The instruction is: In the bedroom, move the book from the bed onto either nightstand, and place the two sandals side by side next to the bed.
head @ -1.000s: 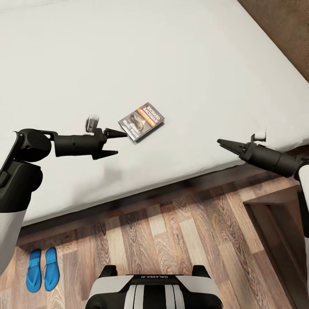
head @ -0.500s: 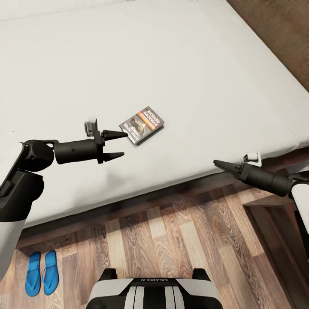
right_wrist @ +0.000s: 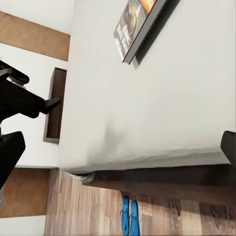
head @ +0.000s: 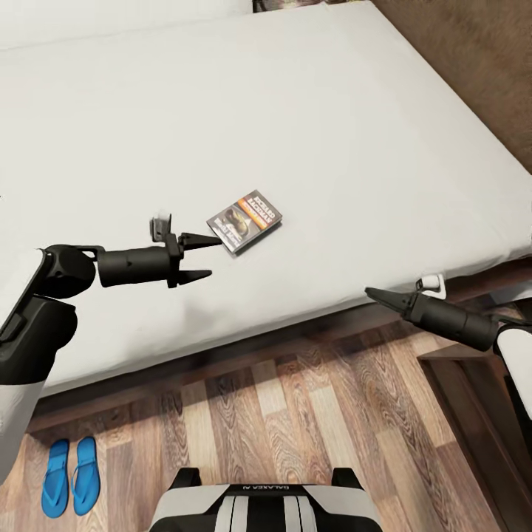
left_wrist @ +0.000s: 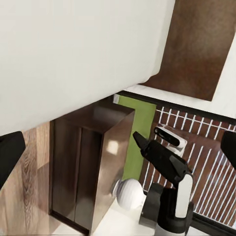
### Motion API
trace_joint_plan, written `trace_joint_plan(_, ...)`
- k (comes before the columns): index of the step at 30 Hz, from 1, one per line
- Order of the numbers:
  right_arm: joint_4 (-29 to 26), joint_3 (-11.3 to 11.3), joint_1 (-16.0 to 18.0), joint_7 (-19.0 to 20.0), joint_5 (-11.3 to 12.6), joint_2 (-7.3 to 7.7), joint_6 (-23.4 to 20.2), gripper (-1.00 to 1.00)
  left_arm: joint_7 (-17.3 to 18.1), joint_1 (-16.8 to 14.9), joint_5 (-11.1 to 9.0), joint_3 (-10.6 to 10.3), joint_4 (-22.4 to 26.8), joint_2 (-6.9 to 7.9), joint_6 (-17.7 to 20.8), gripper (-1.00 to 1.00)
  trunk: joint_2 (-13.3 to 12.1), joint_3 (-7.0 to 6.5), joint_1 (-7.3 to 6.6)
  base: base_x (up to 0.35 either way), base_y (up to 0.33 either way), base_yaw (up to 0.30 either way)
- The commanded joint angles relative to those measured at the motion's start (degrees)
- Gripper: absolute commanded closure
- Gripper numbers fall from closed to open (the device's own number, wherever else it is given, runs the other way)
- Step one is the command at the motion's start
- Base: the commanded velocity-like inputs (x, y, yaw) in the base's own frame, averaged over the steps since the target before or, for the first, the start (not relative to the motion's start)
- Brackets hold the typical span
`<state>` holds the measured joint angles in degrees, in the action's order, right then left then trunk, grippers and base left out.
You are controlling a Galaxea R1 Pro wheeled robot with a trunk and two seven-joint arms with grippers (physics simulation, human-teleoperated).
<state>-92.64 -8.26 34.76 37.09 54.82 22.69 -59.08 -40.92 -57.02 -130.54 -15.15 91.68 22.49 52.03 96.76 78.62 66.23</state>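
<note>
Both sandals [head: 70, 475] sit together on the wood floor [head: 295, 414] by my base. My right gripper [head: 372, 293], open wide, hangs over the bed's [head: 310, 111] edge. Further out, my left gripper [head: 210, 256] is spread wide just beside the book [head: 245, 219], which lies flat on the mattress.
</note>
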Motion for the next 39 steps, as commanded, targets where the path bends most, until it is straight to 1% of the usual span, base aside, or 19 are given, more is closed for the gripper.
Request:
trace_joint_plan(1,0.00,0.02,-0.31,0.23,-0.24,-0.04,-0.16,-1.00,-0.66,-0.03,-0.33,-0.07,-0.04,-0.01,-0.15,-1.00,0.01,-0.07,0.00,0.000,0.000,0.000)
trace_joint_plan(6,0.00,0.11,-0.67,0.02,-0.37,-0.08,-0.06,-1.00,-0.56,0.08,1.08,-0.10,-0.13,-0.05,-0.22,-1.00,0.01,-0.54,0.00,0.000,0.000,0.000)
trace_joint_plan(7,0.05,-0.03,-0.87,-0.31,-0.48,-0.10,0.05,-1.00,-0.38,0.68,2.60,-0.08,-0.25,-0.10,-0.32,-1.00,0.01,-0.63,0.00,0.069,0.150,0.000)
trace_joint_plan(13,0.08,0.06,-0.91,-0.89,-0.50,-0.12,0.15,-1.00,-0.41,0.82,3.77,-0.06,-0.27,-0.06,-0.35,-1.00,0.01,-1.19,0.00,0.065,0.130,0.000)
trace_joint_plan(16,0.07,0.10,-0.92,-1.38,-0.51,-0.13,0.36,-1.00,-0.38,0.84,6.54,-0.06,-0.26,-0.07,-0.24,-1.00,0.01,-1.47,0.00,0.025,0.047,0.000)
trace_joint_plan(17,0.07,0.10,-0.92,-1.38,-0.51,-0.13,0.36,-1.00,-0.38,0.84,6.54,-0.06,-0.26,-0.07,-0.24,-1.00,0.01,-1.56,0.00,0.020,0.037,0.000)
trace_joint_plan(20,0.08,0.09,-0.95,-1.87,-0.51,-0.13,0.54,-1.00,-0.34,0.85,9.74,-0.10,-0.11,-0.07,-0.04,-1.00,0.01,-1.84,0.00,0.013,0.024,0.000)
trace_joint_plan(21,0.08,0.08,-0.98,-2.11,-0.54,-0.12,0.63,-1.00,-0.60,0.74,12.02,-0.28,-0.21,-0.15,-0.04,-1.00,0.01,-1.93,0.00,0.005,0.010,0.000)
trace_joint_plan(23,0.09,0.08,-0.98,-2.17,-0.53,-0.12,0.65,-1.00,-0.68,0.62,12.64,-0.22,-0.35,-0.15,-0.05,-1.00,0.01,-2.12,0.00,0.004,0.008,0.000)
trace_joint_plan(24,0.09,0.07,-0.99,-2.21,-0.54,-0.11,0.69,-1.00,-0.56,0.41,13.76,0.44,-0.71,0.07,-0.21,-1.00,0.01,-2.21,0.00,0.003,0.005,0.000)
trace_joint_plan(26,0.09,0.05,-1.00,-2.22,-0.53,-0.11,0.72,-1.00,-0.48,0.32,14.18,1.30,-0.92,0.25,-0.27,-1.00,0.01,-2.40,0.00,0.002,0.004,0.000)
trace_joint_plan(27,0.09,0.00,-1.00,-2.28,-0.54,-0.11,0.82,-1.00,-0.45,0.28,14.69,4.21,-1.23,0.72,-0.14,-1.00,0.01,-2.49,0.00,0.001,0.003,0.000)
trace_joint_plan(30,0.09,0.05,-1.00,-2.55,-0.65,-0.11,1.32,-1.00,-0.66,0.31,15.18,8.19,-1.36,1.09,0.04,-1.00,0.01,-2.77,0.00,0.001,0.002,0.000)
trace_joint_plan(31,0.09,0.05,-1.00,-2.55,-0.65,-0.11,1.32,-1.00,-0.66,0.31,15.18,8.19,-1.36,1.09,0.04,-1.00,0.01,-2.86,0.00,0.001,0.001,0.000)
trace_joint_plan(32,0.09,0.12,-1.00,-3.31,-1.15,-0.14,1.85,-1.00,-0.99,0.34,15.32,9.64,-1.43,1.28,0.12,-1.00,0.01,-2.96,0.00,0.000,0.000,0.000)
trace_joint_plan(33,0.09,0.15,-1.00,-3.95,-1.57,-0.17,2.12,-1.00,-1.19,0.43,15.36,10.18,-1.45,1.34,0.15,-1.00,0.01,-3.05,0.00,0.000,0.000,0.000)
trace_joint_plan(36,0.09,0.32,-1.01,-5.42,-2.41,-0.31,2.55,-1.00,-1.53,0.72,15.58,10.87,-1.25,1.35,0.19,-1.00,0.01,-3.33,0.00,0.000,0.000,0.000)
trace_joint_plan(38,0.09,0.78,-0.99,-6.67,-3.06,-0.75,2.84,-1.00,-1.75,1.31,15.75,11.24,-1.04,1.34,0.22,-1.00,0.01,-3.52,0.00,0.000,0.000,0.000)
trace_joint_plan(39,0.09,1.57,-0.95,-7.88,-3.69,-1.68,3.14,-1.00,-1.95,2.28,15.93,11.65,-0.53,1.40,0.24,-1.00,0.01,-3.61,0.00,0.000,0.000,0.000)
